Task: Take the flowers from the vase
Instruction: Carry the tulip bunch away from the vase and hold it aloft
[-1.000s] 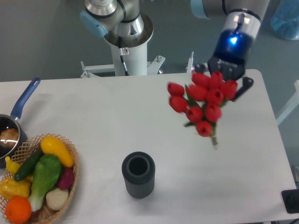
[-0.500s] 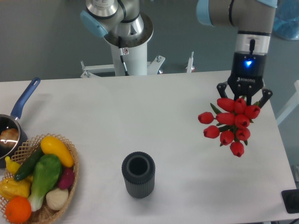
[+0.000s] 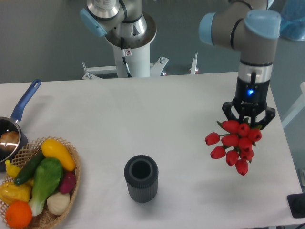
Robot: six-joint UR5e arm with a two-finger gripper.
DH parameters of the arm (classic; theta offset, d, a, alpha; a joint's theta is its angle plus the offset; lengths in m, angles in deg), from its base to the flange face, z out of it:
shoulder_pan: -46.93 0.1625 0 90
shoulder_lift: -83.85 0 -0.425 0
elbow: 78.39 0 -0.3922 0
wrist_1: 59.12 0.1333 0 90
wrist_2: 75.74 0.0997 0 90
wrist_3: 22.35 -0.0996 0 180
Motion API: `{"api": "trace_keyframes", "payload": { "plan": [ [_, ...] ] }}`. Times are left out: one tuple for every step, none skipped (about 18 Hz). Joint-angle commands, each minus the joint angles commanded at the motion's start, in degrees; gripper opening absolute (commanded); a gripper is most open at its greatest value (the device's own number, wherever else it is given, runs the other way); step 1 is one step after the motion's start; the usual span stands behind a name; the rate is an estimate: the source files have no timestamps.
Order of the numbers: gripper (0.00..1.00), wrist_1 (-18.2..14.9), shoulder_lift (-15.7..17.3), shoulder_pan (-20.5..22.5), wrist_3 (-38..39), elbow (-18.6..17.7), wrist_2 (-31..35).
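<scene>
the flowers (image 3: 234, 145) are out of the vase (image 3: 141, 178) and hang in the air over the right side of the table (image 3: 119, 119), well apart from the pot. gripper (image 3: 247, 119) is clamped on the bunch at the top, buds drooping below it. vase stands empty, upright, near the front edge. pick looks done imo; nothing obvious left but keeping hold.
</scene>
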State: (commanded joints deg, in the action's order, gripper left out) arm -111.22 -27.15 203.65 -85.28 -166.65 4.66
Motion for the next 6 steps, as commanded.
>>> {"api": "trace_keyframes", "payload": {
  "plan": [
    [0.02, -1.5, -0.6, -0.5, 0.0, 1.2, 1.4],
    [0.02, -2.7, -1.4, -0.8, 0.0, 2.7, 2.0],
    [0.02, -3.7, -1.9, -1.1, 0.0, 3.6, 2.2],
    [0.03, -4.2, -2.3, -1.2, 0.0, 4.1, 2.9],
    [0.03, -4.4, -2.4, -1.4, 0.0, 4.1, 3.7],
    [0.03, -4.3, -2.4, -1.9, -0.1, 4.1, 4.1]
  ]
}}
